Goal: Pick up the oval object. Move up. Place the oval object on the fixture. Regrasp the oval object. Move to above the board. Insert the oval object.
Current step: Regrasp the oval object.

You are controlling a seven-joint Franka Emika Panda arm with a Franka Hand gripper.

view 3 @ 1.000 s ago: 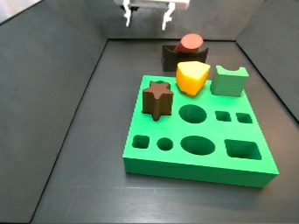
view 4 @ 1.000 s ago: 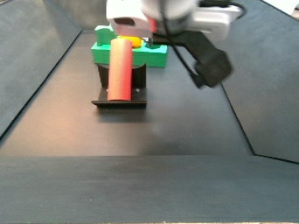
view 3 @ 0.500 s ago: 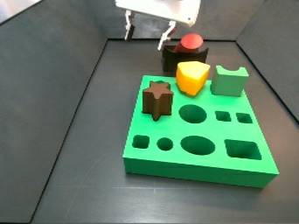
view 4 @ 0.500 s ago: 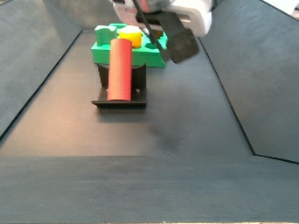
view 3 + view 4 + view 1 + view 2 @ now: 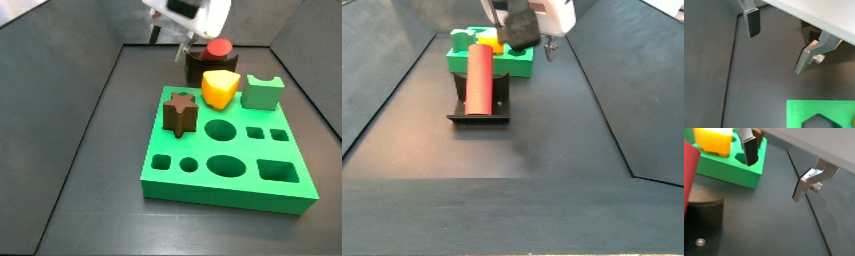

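The salmon-red oval object (image 5: pixel 480 76) lies lengthwise on the dark fixture (image 5: pixel 478 112); in a side view I see its round end (image 5: pixel 217 47) on top of the fixture (image 5: pixel 203 68). My gripper (image 5: pixel 174 45) is open and empty, hanging just beside the fixture, next to the peg; it also shows in a side view (image 5: pixel 529 48). In both wrist views the fingers (image 5: pixel 752 22) (image 5: pixel 749 150) stand wide apart with nothing between them. The peg's edge (image 5: pixel 689 163) and the fixture (image 5: pixel 701 218) lie off to one side. The green board (image 5: pixel 227 150) lies in front of the fixture.
A yellow wedge (image 5: pixel 222 90), a light green notched block (image 5: pixel 263 93) and a dark brown star peg (image 5: pixel 181 112) stand on the board. The wedge (image 5: pixel 714 140) and the board's corner (image 5: pixel 817 115) show in the wrist views. Dark walls enclose the floor.
My gripper has come down and moved toward the fixture, still open and empty. The oval object has stayed on the fixture.
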